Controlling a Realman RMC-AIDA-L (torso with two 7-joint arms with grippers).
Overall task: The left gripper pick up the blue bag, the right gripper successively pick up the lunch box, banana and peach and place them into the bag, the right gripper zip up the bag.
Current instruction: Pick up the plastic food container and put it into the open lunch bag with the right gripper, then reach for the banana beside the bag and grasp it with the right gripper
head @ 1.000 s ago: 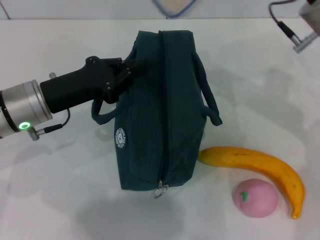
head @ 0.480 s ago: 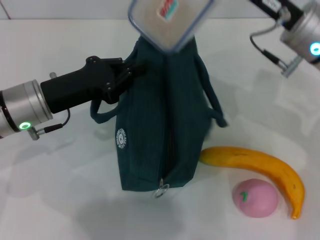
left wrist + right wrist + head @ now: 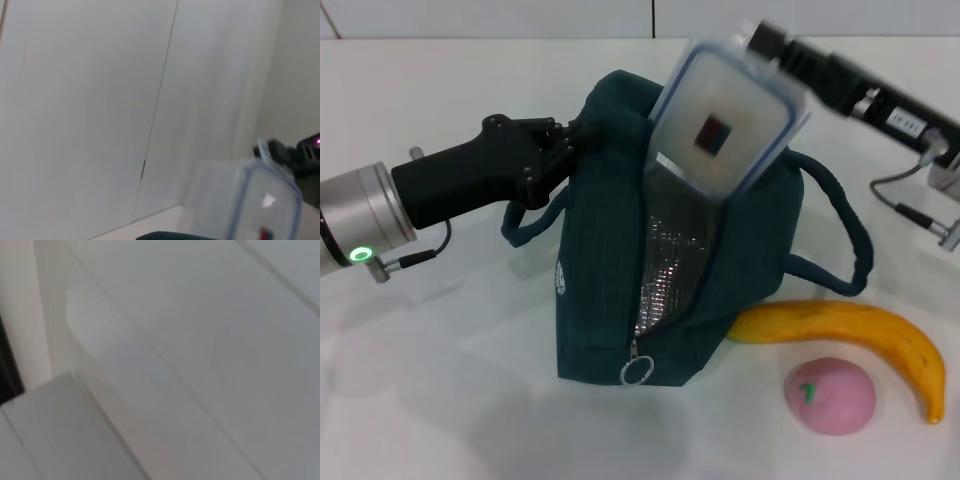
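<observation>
Nearest the front edge of the table, the peach and the banana are lying right of the blue bag, untouched. The bag is standing mid-table with its zipper open, and the left gripper is clamping its far left rim. The lunch box is tilting into the opening, lower end inside, long axis sloping up toward the far right. The right gripper is gripping that upper end, so insertion is running down and left.

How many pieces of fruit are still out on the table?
2: the curved yellow banana lies right of the teal-blue fabric bag, the round pink peach just before it. None visible inside.
</observation>
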